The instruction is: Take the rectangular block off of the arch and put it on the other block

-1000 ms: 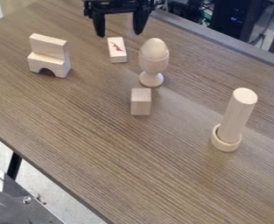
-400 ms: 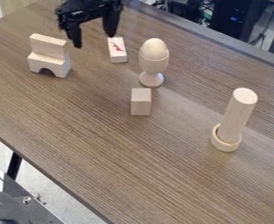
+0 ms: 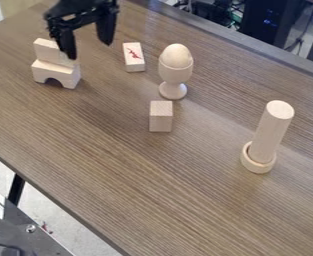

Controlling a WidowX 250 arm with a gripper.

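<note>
Your gripper (image 3: 89, 49) has swung across from the top middle of the view toward its left side and dropped a little lower, and it has turned on the way; the wooden pieces are where they were a second ago. The fingers (image 3: 66, 44) stand wide apart, with nothing between them, and point down. The rectangular block (image 3: 46, 50) you want is still on top of the arch (image 3: 52, 74), just to the view's left of the nearer finger. That fingertip overlaps the block's end from this angle, but you cannot tell whether the two touch.

On the other side of your fingers, just beside and slightly below the farther fingertip in the view, a flat block with a red mark (image 3: 133, 57) lies on the table (image 3: 118, 175). Past it, farther to the view's right of the fingers, a wooden egg (image 3: 177, 55) sits in an upright egg cup (image 3: 175, 75). Below the fingers and to their right in the view, in front of the cup, is a small plain block (image 3: 161, 117). Well apart from your fingers, toward the lower right, a tilted cylinder (image 3: 272, 130) stands in a round ring (image 3: 257, 164).
</note>
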